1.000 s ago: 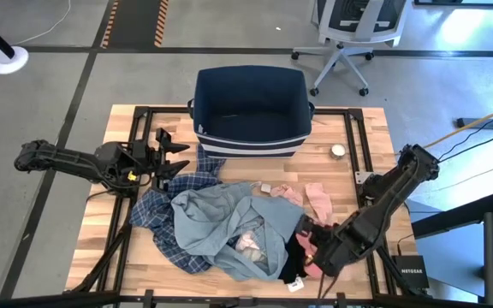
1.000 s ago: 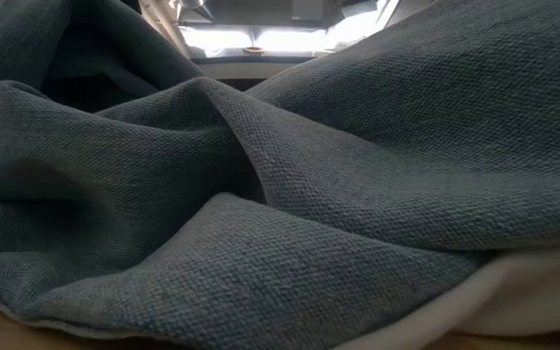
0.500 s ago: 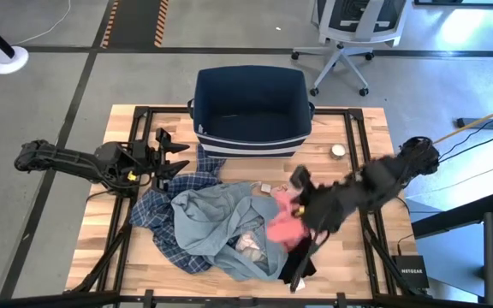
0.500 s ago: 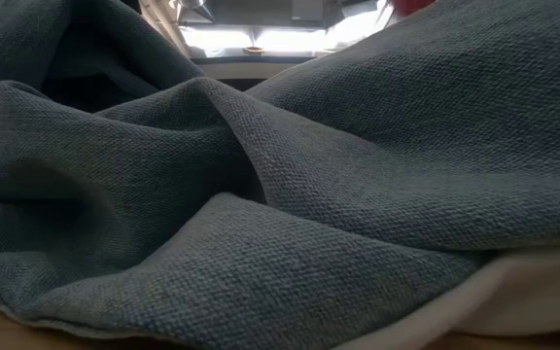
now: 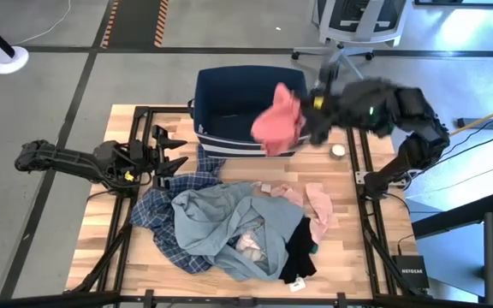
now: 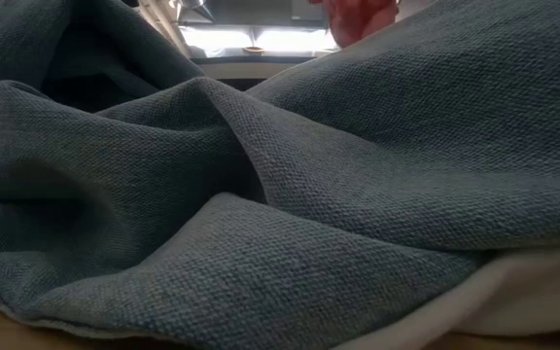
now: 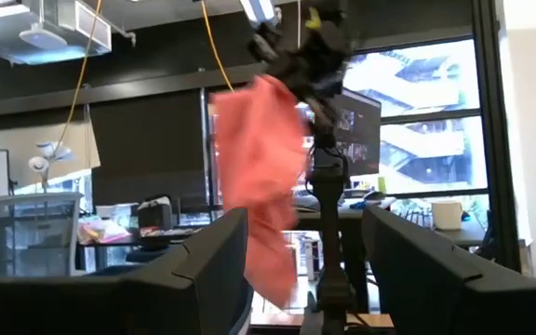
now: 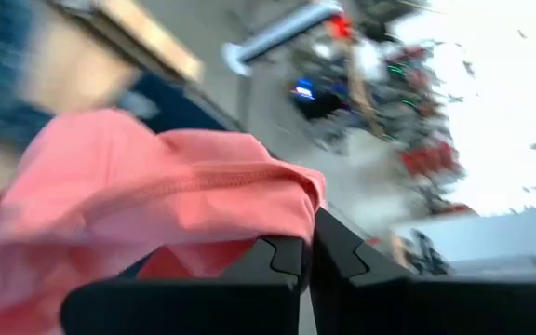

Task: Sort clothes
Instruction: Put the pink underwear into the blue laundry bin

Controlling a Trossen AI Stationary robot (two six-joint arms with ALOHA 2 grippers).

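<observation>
Right gripper (image 5: 315, 109) is pinched shut on a soft pink garment (image 5: 277, 121) dangling over the navy fabric bin (image 5: 251, 109). Looks mid-swing I think, so letting go late could fling it past the rim. Left gripper (image 5: 171, 157) sits spread open beside the pile.

Garment (image 5: 279, 127) over bin (image 5: 216, 94), pile (image 5: 229, 227) nearer.

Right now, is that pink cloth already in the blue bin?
Not yet. The pink cloth hangs in the air over the navy bin, pinched by the right gripper; its fingers are shut on it.
</observation>
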